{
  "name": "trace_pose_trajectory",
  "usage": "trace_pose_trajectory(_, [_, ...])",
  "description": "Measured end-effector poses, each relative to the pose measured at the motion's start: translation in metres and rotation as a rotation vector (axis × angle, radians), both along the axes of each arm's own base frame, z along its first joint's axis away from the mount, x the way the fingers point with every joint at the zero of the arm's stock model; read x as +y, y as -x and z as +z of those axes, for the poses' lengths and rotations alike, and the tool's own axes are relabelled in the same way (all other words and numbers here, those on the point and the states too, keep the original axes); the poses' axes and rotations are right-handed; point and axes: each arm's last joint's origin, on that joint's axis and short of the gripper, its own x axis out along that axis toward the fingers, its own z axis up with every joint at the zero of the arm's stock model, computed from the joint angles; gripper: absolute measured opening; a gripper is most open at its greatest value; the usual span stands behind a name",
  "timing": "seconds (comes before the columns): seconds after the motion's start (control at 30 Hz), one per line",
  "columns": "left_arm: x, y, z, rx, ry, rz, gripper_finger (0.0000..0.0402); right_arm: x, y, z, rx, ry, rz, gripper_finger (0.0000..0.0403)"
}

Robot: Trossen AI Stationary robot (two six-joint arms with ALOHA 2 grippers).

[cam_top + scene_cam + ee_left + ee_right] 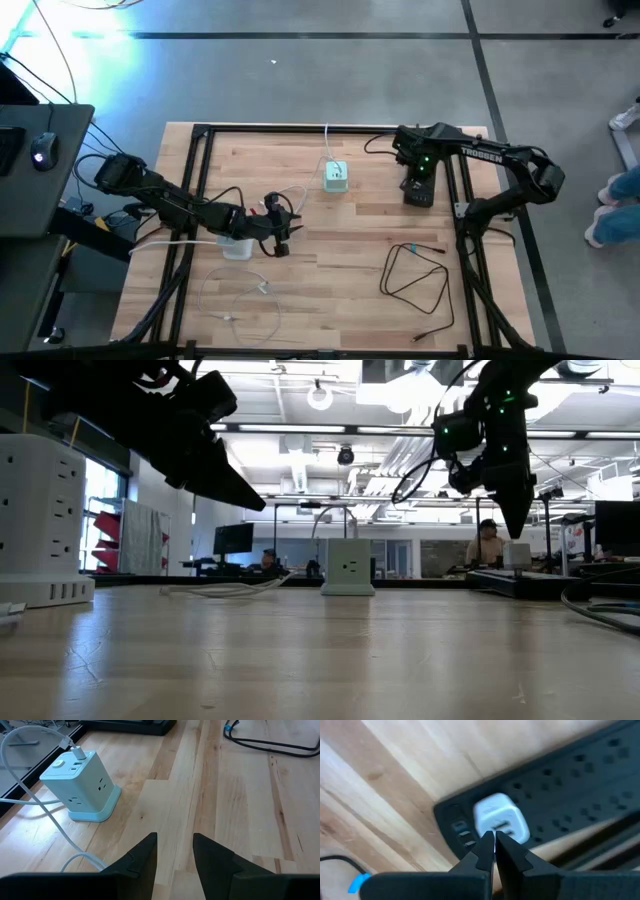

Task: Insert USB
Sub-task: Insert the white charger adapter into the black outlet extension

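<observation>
A pale green power cube [80, 785] stands on the wooden table [340, 240], far of centre [336, 177]. A white USB plug [76, 751] sticks into its top face, and the plug's white cable [45, 810] trails off across the table. My left gripper [175, 855] is open, raised above the table near its middle [283, 228], pointing right, past the near side of the cube. My right gripper [494, 839] is shut with nothing between its fingers. It points down close above a white charger [501, 819] plugged into a black power strip [418, 192].
A looped black cable [415, 280] with a blue tie [357, 882] lies near the right. A white power tower [40, 520] stands near the left arm, and a thin white cable [250, 290] lies at the near left. People sit in the room beyond [487, 545].
</observation>
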Motion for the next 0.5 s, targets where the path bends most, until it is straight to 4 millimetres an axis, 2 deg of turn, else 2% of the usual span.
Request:
trace_pose_trajectory(0.17, [0.0001,-0.0001,0.0002,-0.004,0.007,0.004,0.0103,0.0031,0.0037,-0.0078,0.022,-0.004,0.004,0.0000])
trace_pose_trajectory(0.5, [0.0000,-0.0004,0.0007,-0.010,0.009,0.004,0.0103,-0.0036,-0.0016,-0.0095,-0.040,0.048,0.012,0.0000])
